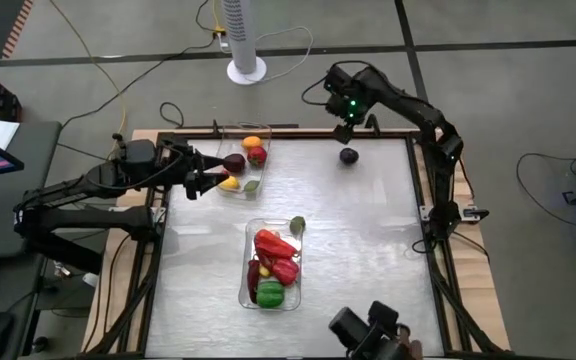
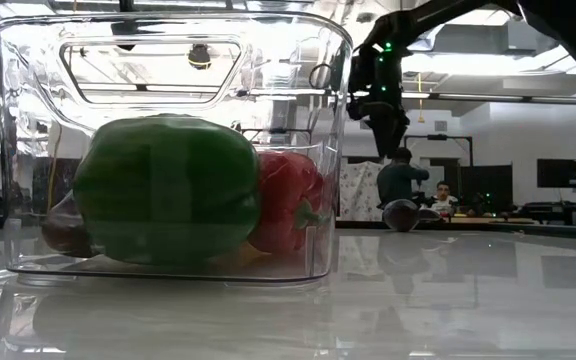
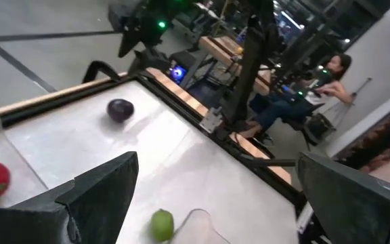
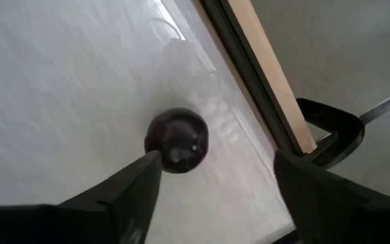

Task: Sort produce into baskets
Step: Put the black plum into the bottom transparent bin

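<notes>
Nearest your edge of the table (image 1: 368,260) you have the front basket (image 1: 245,290), holding the green pepper (image 1: 269,294) at its near end and red peppers (image 1: 276,246) behind it. From the low view, that green pepper (image 2: 166,190) fills most of the clear wall, with a red pepper (image 2: 290,200) pressed beside it. Just past the basket's far corner a lime (image 1: 297,225) lies loose on the table.

Farther back on your left, the second basket (image 1: 224,133) carries a plum (image 1: 234,162), a tomato (image 1: 257,155), an orange piece (image 1: 253,142) and a lemon (image 1: 230,184). Your left gripper (image 1: 201,172) hangs at this basket's left side, fingers spread wide with nothing between them. Its wrist camera looks across the table at the lime (image 3: 161,224).

Farthest back on your right, a lone plum (image 1: 349,156) rests on the table near the far edge. Your right gripper (image 1: 347,128) hovers just beyond and above it, fingers parted and empty; its wrist view shows that plum (image 4: 177,140) below, close to the left finger and not gripped.

Beyond the table, people sit in the room.
</notes>
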